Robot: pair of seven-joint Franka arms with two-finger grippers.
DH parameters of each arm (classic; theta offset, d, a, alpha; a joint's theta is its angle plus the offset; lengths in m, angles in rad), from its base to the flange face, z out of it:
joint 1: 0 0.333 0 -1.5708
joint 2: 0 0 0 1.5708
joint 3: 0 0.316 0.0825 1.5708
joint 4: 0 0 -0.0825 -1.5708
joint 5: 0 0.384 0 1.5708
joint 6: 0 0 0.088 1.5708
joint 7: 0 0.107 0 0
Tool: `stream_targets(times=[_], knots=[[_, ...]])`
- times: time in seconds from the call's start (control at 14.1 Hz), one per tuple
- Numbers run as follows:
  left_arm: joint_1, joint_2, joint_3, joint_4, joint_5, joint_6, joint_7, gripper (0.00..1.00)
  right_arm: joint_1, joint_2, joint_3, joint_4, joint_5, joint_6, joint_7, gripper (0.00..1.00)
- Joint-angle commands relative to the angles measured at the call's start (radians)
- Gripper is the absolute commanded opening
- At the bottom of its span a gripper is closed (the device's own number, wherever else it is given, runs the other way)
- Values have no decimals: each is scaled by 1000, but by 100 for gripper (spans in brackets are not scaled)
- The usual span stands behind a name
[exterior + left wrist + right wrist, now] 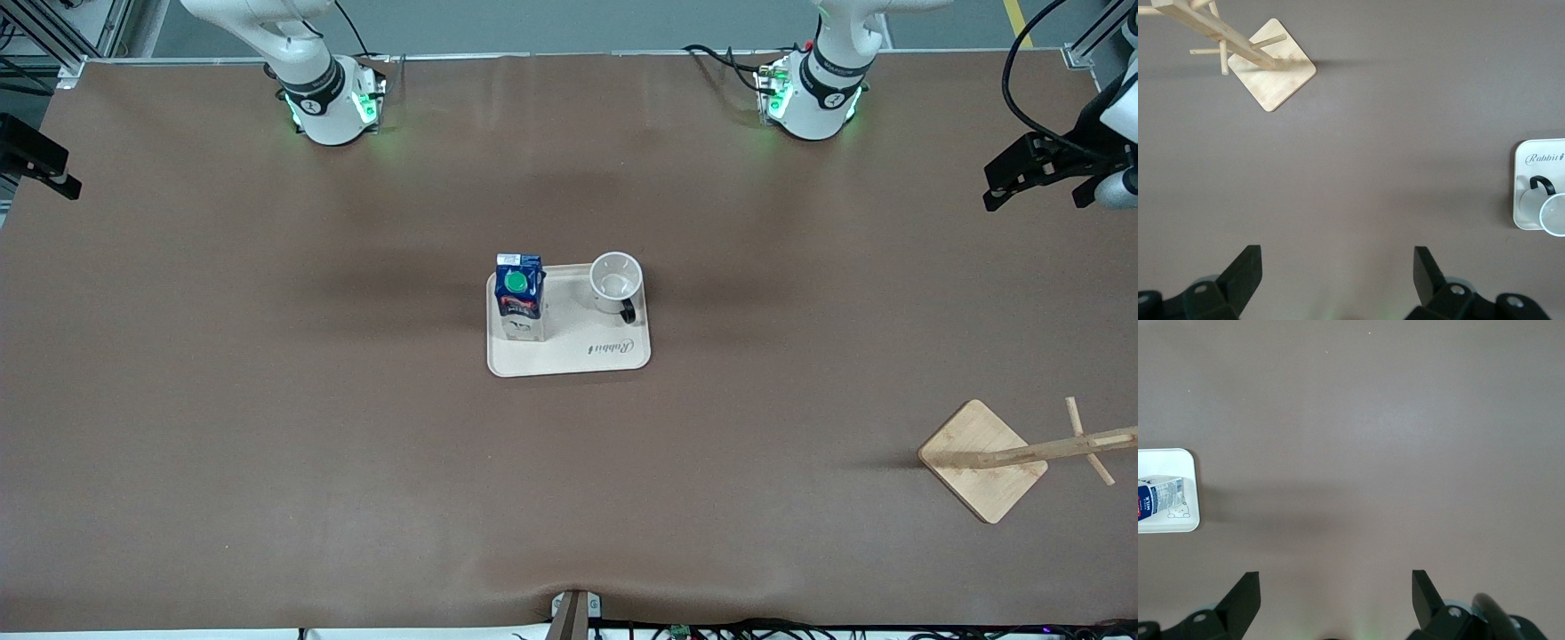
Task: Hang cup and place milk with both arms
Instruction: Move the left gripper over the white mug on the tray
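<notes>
A wooden rack (1022,455) stands nearest the camera, at the left arm's end of the table.

The milk (519,297) and cup (616,282) stand on a tray (569,356) mid-table. The left gripper (1337,273) and right gripper (1335,593) wait over the table's ends, fingers wide apart, holding nothing.

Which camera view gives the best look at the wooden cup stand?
The left wrist view: the wooden stand shows its square base, post and several pegs together. The front view shows the base, but the post runs off the picture's edge. The right wrist view does not show it at all, but brown table and part of the tray with the milk.
</notes>
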Motion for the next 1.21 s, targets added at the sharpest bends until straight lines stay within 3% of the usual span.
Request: stream_targets(times=[0.0,0.5,0.85,1.14], knots=[[0,13,-6,28,-4,-22,-10,100,5,18,-8,23,18,-14,-2,100],[-3,50,-44,25,-5,-22,-26,100,7,20,-11,23,-1,-16,-2,100],[-3,132,-215,2,-4,10,-273,100,46,20,-33,23,-5,-14,1,100],[1,137,-344,-157,-4,175,-419,100,48,20,-33,23,-5,-13,3,100]])
